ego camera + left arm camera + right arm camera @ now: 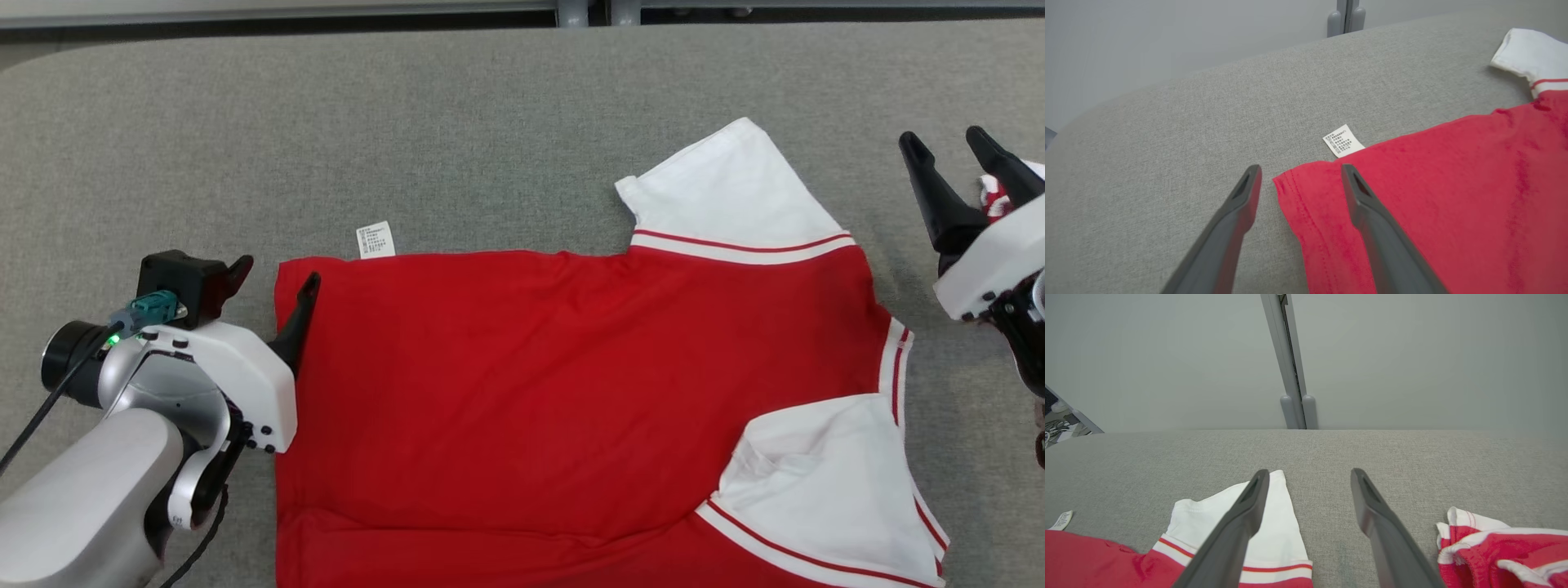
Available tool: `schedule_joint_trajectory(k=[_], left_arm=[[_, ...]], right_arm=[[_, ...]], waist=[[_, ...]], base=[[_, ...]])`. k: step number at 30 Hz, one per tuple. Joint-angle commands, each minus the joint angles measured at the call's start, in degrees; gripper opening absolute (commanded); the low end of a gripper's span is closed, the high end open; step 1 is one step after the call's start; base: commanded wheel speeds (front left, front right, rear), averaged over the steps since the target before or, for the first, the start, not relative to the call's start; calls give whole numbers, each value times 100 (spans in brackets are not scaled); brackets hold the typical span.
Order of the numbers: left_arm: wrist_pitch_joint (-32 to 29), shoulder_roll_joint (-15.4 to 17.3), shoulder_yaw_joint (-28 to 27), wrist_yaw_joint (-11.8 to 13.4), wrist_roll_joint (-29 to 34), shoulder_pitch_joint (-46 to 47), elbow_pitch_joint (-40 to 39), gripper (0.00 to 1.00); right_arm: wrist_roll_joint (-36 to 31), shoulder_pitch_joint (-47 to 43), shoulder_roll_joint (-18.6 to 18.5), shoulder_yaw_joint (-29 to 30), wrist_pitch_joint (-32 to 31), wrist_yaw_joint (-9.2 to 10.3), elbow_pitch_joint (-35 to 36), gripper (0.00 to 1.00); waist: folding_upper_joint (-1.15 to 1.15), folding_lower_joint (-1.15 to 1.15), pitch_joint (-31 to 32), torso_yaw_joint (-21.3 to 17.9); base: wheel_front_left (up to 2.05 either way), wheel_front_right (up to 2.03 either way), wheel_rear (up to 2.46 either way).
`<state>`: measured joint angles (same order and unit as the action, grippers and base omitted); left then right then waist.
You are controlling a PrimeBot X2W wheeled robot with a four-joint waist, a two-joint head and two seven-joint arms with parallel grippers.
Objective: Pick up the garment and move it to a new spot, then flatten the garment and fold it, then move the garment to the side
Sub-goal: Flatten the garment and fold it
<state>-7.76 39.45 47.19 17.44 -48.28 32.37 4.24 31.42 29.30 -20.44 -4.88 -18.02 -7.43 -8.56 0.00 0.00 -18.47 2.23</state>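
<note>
On the grey table [490, 122], one red garment [531, 392], one label [375, 240], left gripper [277, 273] and right gripper [943, 139] wide open, empty.

A grey fabric-covered table [490, 122] with a rounded far-left corner carries the red garment [531, 392], which lies spread flat across its near half. The far white sleeve [727, 188] and near white sleeve [824, 482] lie toward the right. A small white label [375, 240] pokes out from the garment's far edge onto the grey surface. Further right, apart from the garment, lies a bunched red-and-white cloth [1502, 551].
</note>
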Motion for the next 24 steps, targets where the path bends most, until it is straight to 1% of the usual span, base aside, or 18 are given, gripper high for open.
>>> schedule_joint_trajectory(k=[1, 3, 4, 10, 14, 16, 18, 24], left_arm=[[82, -75, -9, -9, 70, 156, 72, 100], [130, -205, 29, -18, 116, 235, 139, 100], [194, -391, 64, -65, 156, 391, 156, 100], [86, -602, 105, -168, 96, 634, 257, 100], [13, -784, 154, -230, 108, 829, 434, 100], [-72, -851, 203, -296, 95, 921, 525, 100], [-165, -879, 263, -372, 90, 1000, 602, 100], [-299, -937, 320, -472, 62, 1153, 703, 100]], right_arm=[[26, 266, -97, -152, 50, -12, -160, 100], [111, 600, -180, -424, 43, -12, -430, 100], [323, 1177, -362, -962, 21, -12, -942, 100], [566, 1864, -601, -1681, -39, -12, -1674, 100], [671, 2235, -653, -1986, -42, -12, -2129, 100], [751, 2378, -619, -2096, -76, -12, -2336, 100], [850, 2501, -575, -2171, -144, -12, -2545, 100], [994, 2827, -498, -2420, -482, -12, -3034, 100]], waist=[[0, 0, -331, 192], [0, 0, -461, 278], [0, 0, -652, 469], [0, 0, -879, 706], [0, 0, -1001, 805], [0, 0, -1036, 833], [0, 0, -1054, 844], [0, 0, -1109, 837]], base=[[0, 0, 0], [0, 0, 0], [0, 0, 0], [0, 0, 0], [0, 0, 0], [0, 0, 0], [0, 0, 0], [0, 0, 0]])
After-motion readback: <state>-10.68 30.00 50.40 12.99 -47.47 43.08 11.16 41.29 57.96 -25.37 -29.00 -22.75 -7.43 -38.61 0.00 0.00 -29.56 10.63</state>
